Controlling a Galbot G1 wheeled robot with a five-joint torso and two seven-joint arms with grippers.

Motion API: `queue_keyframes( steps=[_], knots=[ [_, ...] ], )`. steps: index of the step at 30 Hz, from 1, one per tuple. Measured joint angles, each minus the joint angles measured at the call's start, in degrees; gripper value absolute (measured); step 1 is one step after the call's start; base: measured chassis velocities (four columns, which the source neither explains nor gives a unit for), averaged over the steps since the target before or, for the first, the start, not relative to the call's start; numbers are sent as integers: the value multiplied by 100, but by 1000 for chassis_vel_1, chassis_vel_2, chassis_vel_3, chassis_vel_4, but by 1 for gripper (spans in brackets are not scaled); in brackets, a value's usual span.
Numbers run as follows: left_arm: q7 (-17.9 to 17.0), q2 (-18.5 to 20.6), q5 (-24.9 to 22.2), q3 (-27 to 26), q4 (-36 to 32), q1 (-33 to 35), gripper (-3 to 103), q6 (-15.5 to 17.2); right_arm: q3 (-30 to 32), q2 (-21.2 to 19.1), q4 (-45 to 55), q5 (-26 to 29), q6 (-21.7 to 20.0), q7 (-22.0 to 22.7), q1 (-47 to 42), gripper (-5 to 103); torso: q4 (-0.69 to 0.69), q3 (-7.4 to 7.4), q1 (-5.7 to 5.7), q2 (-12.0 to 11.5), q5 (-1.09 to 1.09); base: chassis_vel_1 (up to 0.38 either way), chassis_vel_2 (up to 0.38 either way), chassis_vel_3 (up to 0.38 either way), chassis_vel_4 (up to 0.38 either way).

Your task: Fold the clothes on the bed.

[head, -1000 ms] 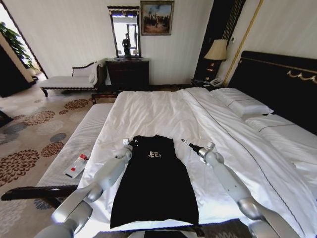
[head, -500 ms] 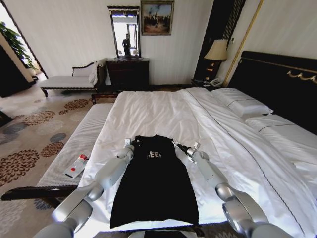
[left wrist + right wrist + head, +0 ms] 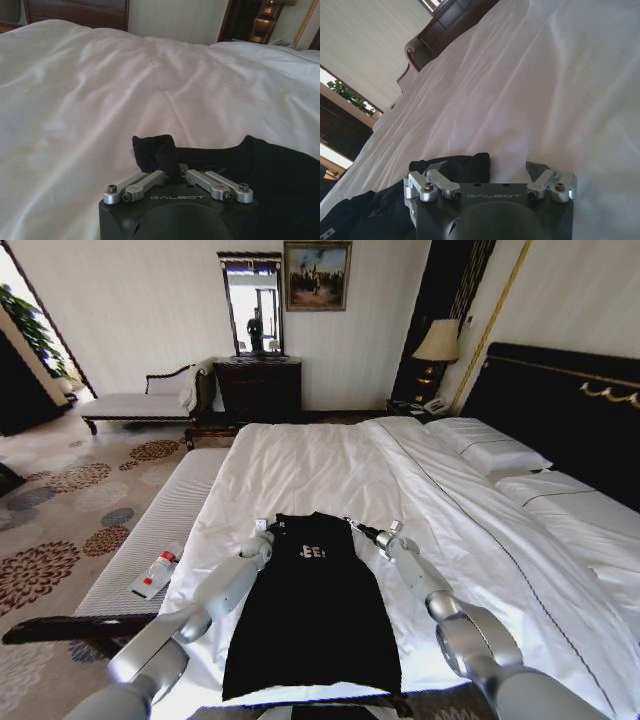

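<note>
The black T-shirt (image 3: 312, 610) lies as a long narrow strip on the white bed (image 3: 320, 460), its white lettering near the far end. At its far left corner my left gripper (image 3: 266, 527) is shut on a pinched-up bunch of black fabric, which the left wrist view shows between the closed tips of that gripper (image 3: 171, 170). My right gripper (image 3: 357, 530) is at the far right corner. In the right wrist view this gripper (image 3: 485, 169) is open, its fingers (image 3: 536, 170) spread wide, with the shirt's corner (image 3: 465, 167) lying between them on the sheet.
A pale upholstered bench (image 3: 140, 550) runs along the bed's left side with a small white and red object (image 3: 155, 573) on it. Pillows (image 3: 490, 455) and a dark headboard (image 3: 560, 410) are at the right. A dresser (image 3: 258, 388) stands against the far wall.
My right gripper has swung left across the sheet to the shirt's far right corner. The left gripper has stayed at the far left corner.
</note>
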Motion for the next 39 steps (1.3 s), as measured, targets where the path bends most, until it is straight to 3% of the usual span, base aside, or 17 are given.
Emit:
queue_keyframes(
  steps=[4, 11, 15, 23, 26, 39],
  knots=[
    [37, -21, 6, 0, 29, -17, 1, -6, -3, 31, -86, -197, 1, 7, 20, 75, 0, 0, -1, 0, 0, 0, 0, 0, 0],
    [46, -15, 7, 0, 26, -20, 1, -9, -9, 126, -127, -299, -6, 48, 62, 66, 0, 0, 0, 0, 0, 0, 0, 0, 0],
    [45, 11, 6, -10, -5, -18, 1, -9, -9, 160, -163, -323, -9, 64, 90, 45, 1, 0, -1, 0, 0, 0, 0, 0, 0],
    [54, -29, 19, -22, 58, -15, 1, -14, -19, 144, -197, -321, -21, 103, 132, 24, 0, 0, 0, 0, 0, 0, 0, 0, 0],
    [68, -88, 58, -55, 117, -6, 1, -26, -20, 172, -187, -316, -22, 156, 134, 3, 1, 0, 0, 0, 0, 0, 0, 0, 0],
    [84, -154, 149, -203, 206, 39, 1, -70, -54, 159, -54, -224, 136, 318, 75, 0, 1, 0, 0, 0, 0, 0, 0, 0, 0]
  ],
)
